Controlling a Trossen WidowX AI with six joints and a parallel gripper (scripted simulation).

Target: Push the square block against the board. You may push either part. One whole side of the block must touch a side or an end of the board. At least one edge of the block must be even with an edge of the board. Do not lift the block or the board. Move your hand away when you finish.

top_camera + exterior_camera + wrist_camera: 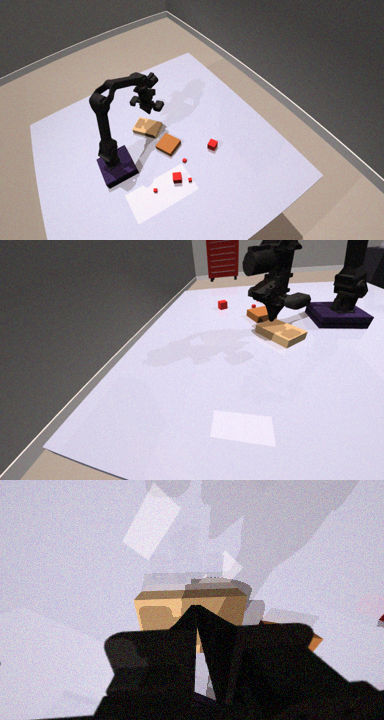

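The tan rectangular board [141, 126] [296, 339] [212, 611] lies flat on the table, partly in the arm's shadow. The square orange block [168, 143] [255, 314] [317, 641] lies flat close by, apart from the board and turned at an angle to it. In the wrist view most of the block is hidden behind the right finger. My gripper [149, 112] [271, 320] [195, 609] is shut and empty, pointing down over the board. Whether its tips touch the board cannot be told.
A larger red cube [212, 144] [222, 304] stands beyond the block. Another red cube [176, 177] and several tiny ones lie near a white patch [144, 208]. The dark purple arm base [124, 176] [339, 314] stands near the board and block.
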